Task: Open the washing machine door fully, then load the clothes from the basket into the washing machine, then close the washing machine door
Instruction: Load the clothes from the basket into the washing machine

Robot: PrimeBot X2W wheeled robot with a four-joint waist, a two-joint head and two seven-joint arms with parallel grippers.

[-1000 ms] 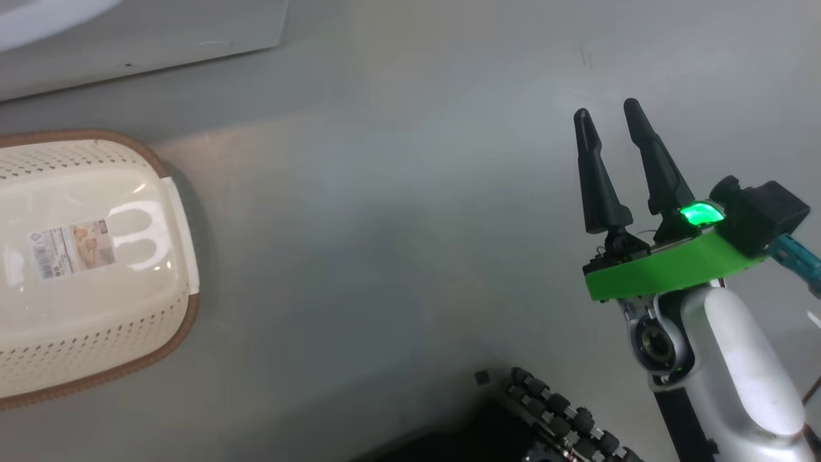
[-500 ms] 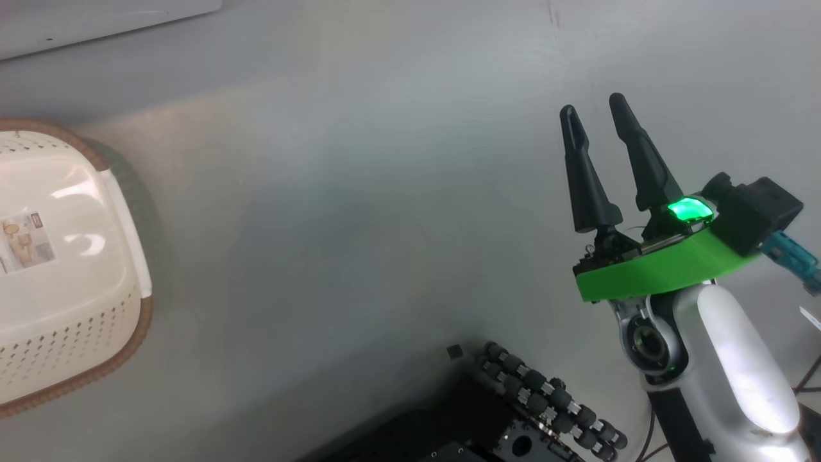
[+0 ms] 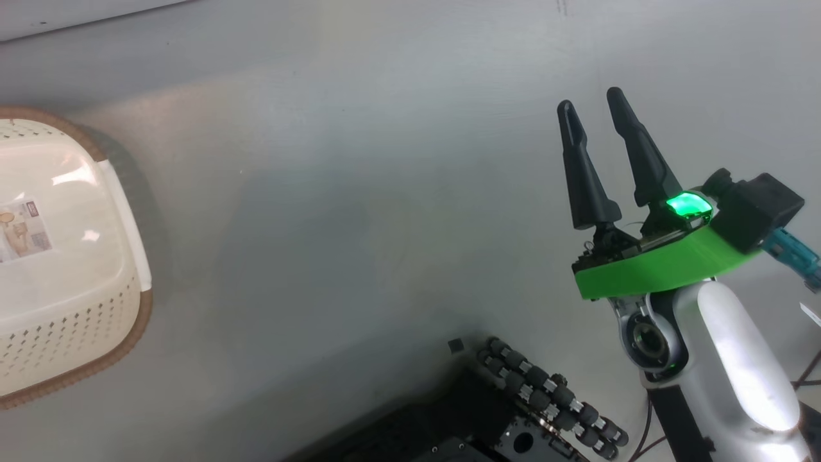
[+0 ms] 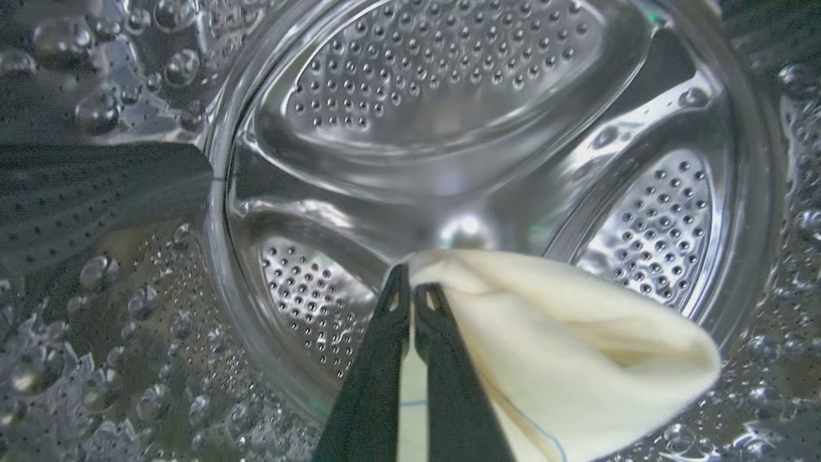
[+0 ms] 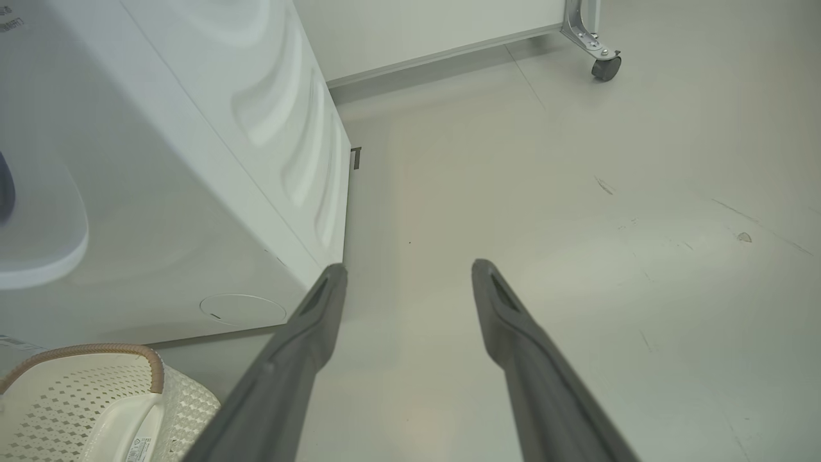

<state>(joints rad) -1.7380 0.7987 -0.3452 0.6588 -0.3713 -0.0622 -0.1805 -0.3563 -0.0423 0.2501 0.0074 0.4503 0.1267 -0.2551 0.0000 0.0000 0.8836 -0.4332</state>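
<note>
**Holding the clothes inside the drum**

The left gripper is seen shut, its two dark fingers pressed together on a fold of the pale cream fabric. The cloth is bunched to the right of those fingers and just past their tips, and a thin blue printed line is seen on it near the finger bases. Straight ahead of the fingertips the perforated steel back of the drum is faced, and its dimpled wall is spread to either side of the hand. Whether the cloth rests on the drum wall cannot be told.

The right gripper is held wide open with nothing between its fingers, over bare grey floor. In its wrist view the white side of the washing machine is found to the left of the fingers, and the basket lies beside the base of the left finger, close to the machine's foot. A caster is seen far ahead and to the right. In the head view the basket is placed well apart to the left of this hand, with a label sticker shown on its cream floor.
</note>
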